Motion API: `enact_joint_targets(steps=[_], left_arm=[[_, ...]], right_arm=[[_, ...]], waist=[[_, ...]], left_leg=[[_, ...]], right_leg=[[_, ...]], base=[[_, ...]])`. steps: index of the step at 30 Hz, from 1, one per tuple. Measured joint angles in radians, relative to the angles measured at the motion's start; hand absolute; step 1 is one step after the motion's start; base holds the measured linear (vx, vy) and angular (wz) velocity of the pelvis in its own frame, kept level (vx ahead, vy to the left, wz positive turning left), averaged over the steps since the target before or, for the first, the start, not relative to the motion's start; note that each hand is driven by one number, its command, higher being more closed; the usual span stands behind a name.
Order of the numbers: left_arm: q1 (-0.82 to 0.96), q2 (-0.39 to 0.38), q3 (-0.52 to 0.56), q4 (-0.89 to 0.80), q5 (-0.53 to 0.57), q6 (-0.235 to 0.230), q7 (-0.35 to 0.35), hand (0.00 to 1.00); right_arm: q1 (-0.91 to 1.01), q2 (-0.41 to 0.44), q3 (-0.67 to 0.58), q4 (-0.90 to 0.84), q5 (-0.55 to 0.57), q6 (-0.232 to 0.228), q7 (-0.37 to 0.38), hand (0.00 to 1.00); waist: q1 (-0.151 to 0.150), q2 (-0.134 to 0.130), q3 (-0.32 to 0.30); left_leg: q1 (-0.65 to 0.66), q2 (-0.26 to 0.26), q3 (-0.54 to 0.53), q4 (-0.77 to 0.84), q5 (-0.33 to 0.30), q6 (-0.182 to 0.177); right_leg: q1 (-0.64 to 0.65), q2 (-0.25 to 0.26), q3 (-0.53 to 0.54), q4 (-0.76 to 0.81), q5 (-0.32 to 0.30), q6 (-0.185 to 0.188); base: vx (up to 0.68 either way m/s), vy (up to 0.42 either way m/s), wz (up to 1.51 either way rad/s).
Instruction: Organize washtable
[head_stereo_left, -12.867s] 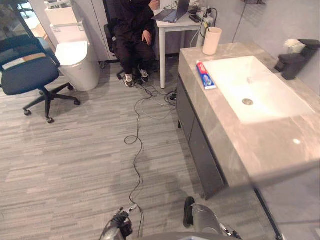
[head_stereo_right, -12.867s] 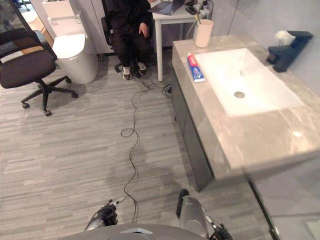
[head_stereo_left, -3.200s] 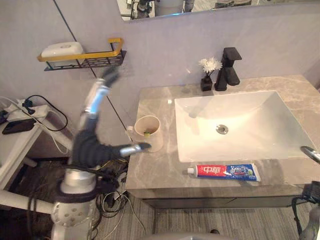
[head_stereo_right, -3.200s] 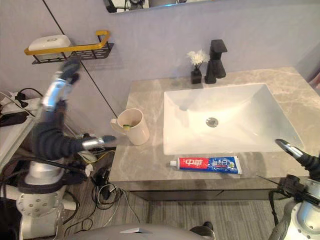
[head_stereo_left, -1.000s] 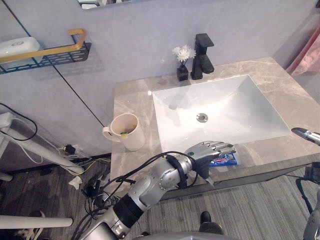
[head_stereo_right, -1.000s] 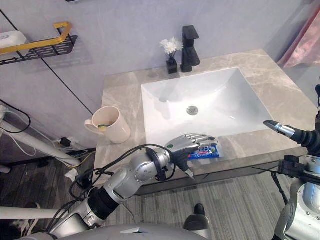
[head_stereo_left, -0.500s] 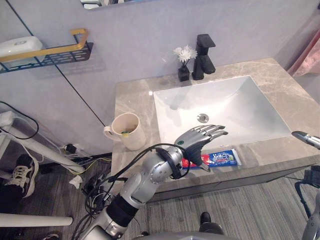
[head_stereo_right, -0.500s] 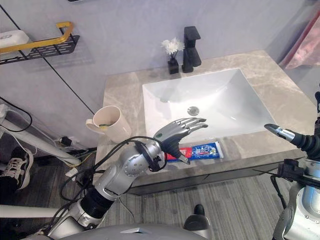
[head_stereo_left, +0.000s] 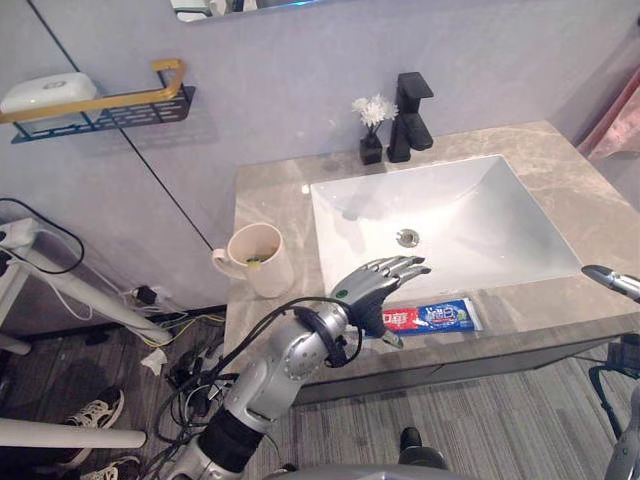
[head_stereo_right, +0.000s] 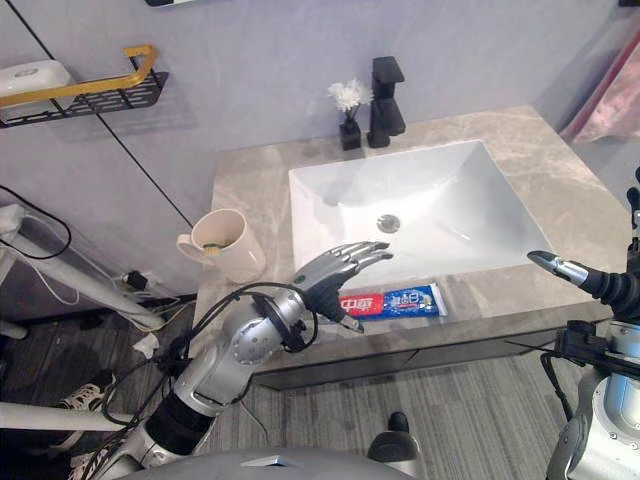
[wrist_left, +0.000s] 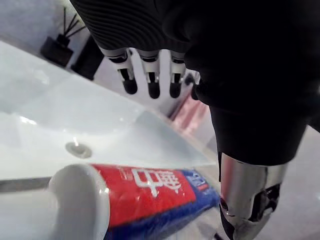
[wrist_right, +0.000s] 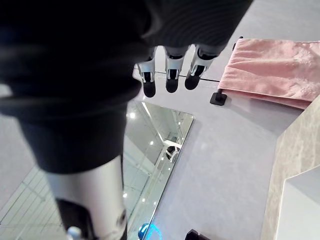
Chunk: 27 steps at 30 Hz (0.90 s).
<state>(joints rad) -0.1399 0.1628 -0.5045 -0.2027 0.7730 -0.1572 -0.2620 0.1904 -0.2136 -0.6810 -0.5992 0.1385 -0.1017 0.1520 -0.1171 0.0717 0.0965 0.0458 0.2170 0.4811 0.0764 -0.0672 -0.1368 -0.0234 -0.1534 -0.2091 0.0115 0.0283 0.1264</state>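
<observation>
The left hand (head_stereo_left: 372, 290) is hovering over the cap end of the toothpaste (head_stereo_left: 440, 316), fingers stretched out straight and gripping nothing; the toothpaste is lying flat along the front edge of the counter (head_stereo_left: 268, 205), just before the sink (head_stereo_left: 450, 215); a cup (head_stereo_left: 258, 260) is standing left of the sink; the right hand (wrist_right: 170, 75) is hanging beyond the counter's right end, fingers straight, holding nothing.

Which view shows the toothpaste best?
Right eye view: nearly the whole toothpaste shows on the counter, by the left hand. The left eye view shows the same; the left wrist view, its cap end, close up.
</observation>
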Motion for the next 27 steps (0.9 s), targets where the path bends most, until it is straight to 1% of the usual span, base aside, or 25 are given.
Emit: enact_joint_targets(steps=[2, 7, 11, 16, 17, 20, 27], left_arm=[[0.003, 0.001, 0.000, 0.000, 0.000, 0.000, 0.000, 0.00], [0.022, 0.002, 0.005, 0.002, 0.001, 0.000, 0.000, 0.00], [0.035, 0.006, 0.042, 0.003, 0.001, 0.001, 0.000, 0.00], [0.035, 0.014, 0.066, 0.003, 0.001, 0.003, 0.000, 0.00], [0.035, 0.019, 0.066, 0.003, 0.001, 0.003, 0.000, 0.00], [0.035, 0.032, 0.068, 0.003, 0.001, 0.005, 0.000, 0.00], [0.035, 0.033, 0.077, 0.003, 0.001, 0.005, 0.000, 0.00]], right_arm=[[0.000, 0.000, 0.000, 0.000, 0.000, 0.000, 0.000, 0.00], [0.000, 0.000, 0.000, 0.001, 0.000, 0.000, 0.000, 0.00], [0.000, 0.000, -0.001, 0.001, 0.000, 0.000, 0.000, 0.00], [0.000, 0.000, -0.007, 0.001, 0.000, 0.002, 0.001, 0.00], [-0.002, 0.000, -0.030, 0.001, 0.001, 0.002, 0.001, 0.00], [-0.002, 0.000, -0.031, 0.001, 0.001, 0.002, 0.001, 0.00], [-0.002, 0.000, -0.033, 0.001, 0.001, 0.002, 0.001, 0.00]], waist=[[0.002, 0.001, -0.004], [0.003, -0.007, -0.010], [0.002, -0.015, -0.014], [0.001, -0.015, -0.014], [0.000, -0.016, -0.014], [-0.003, -0.016, -0.014], [-0.004, -0.017, -0.013]], left_leg=[[-0.002, 0.000, 0.000, 0.000, 0.000, -0.001], [-0.006, 0.000, 0.002, -0.001, 0.001, -0.001], [-0.015, 0.000, 0.000, 0.000, 0.001, -0.001], [-0.039, 0.001, -0.002, 0.003, 0.005, 0.001], [-0.038, 0.000, -0.002, 0.001, 0.005, 0.001], [-0.038, 0.000, -0.001, 0.000, 0.005, 0.001], [-0.044, 0.000, 0.000, -0.002, 0.005, 0.000]], right_leg=[[-0.002, 0.001, 0.000, -0.001, 0.001, 0.000], [-0.008, 0.001, 0.003, -0.001, 0.002, -0.001], [-0.014, 0.001, 0.002, -0.002, 0.003, -0.001], [-0.036, 0.002, 0.002, -0.004, 0.009, -0.003], [-0.037, 0.002, 0.002, -0.004, 0.009, -0.003], [-0.037, 0.002, 0.002, -0.005, 0.009, -0.003], [-0.045, 0.002, 0.003, -0.005, 0.009, -0.003]], base=[[0.00, 0.000, 0.00], [0.00, 0.000, 0.00], [0.00, 0.000, 0.00], [0.00, 0.000, 0.00], [0.00, 0.000, 0.00], [0.00, 0.000, 0.00], [0.00, 0.000, 0.00]])
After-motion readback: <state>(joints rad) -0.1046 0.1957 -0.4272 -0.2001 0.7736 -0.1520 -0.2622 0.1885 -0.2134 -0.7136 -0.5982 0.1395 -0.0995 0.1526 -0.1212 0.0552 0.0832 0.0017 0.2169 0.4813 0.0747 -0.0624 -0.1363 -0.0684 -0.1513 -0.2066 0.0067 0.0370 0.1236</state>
